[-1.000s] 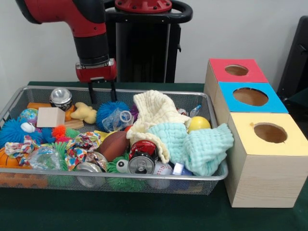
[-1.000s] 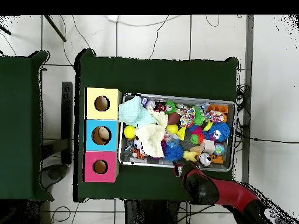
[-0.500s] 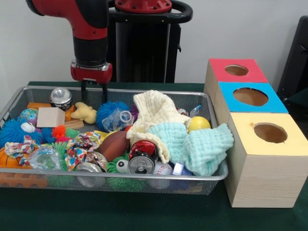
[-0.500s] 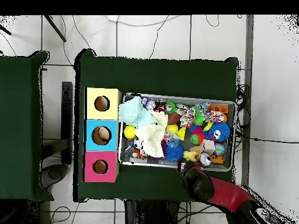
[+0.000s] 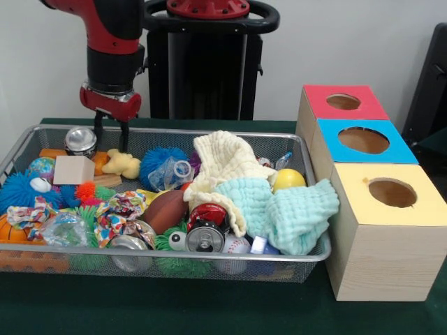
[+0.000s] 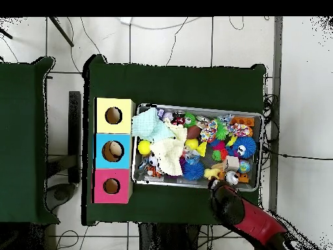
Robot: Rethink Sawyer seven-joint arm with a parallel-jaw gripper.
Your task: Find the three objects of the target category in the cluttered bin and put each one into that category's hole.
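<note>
1. The wire mesh bin [image 5: 21, 143] sat on the green table [image 5: 209, 314], left of the three wooden boxes in the front view. It was packed: cream cloth [image 5: 220, 164] over a mint cloth [image 5: 290, 209], yellow ball [image 5: 288, 179], brown football [image 5: 165, 209], red can [image 5: 207, 218], blue spiky ball [image 5: 155, 160], wooden block [image 5: 72, 169], yellow duck-like toy [image 5: 123, 164], silver can [image 5: 80, 141] at the far left corner.
2. The boxes stood in a row, touching: red-topped box [image 5: 342, 103] farthest, blue-topped box [image 5: 360, 142] in the middle, yellow-topped box [image 5: 387, 230] nearest. Each had one round hole on top. The front view showed nothing inside them.
3. The gripper [image 5: 110, 136] hung over the bin's far rim, just beside the silver can. Two dark fingers pointed down fully open, nothing held.
4. The overhead view showed something pale inside the blue box's hole [image 6: 113, 151]; the front view didn't. In the overhead view the arm [image 6: 250, 218] covered the gripper.
5. No readable writing or labels anywhere.
</note>
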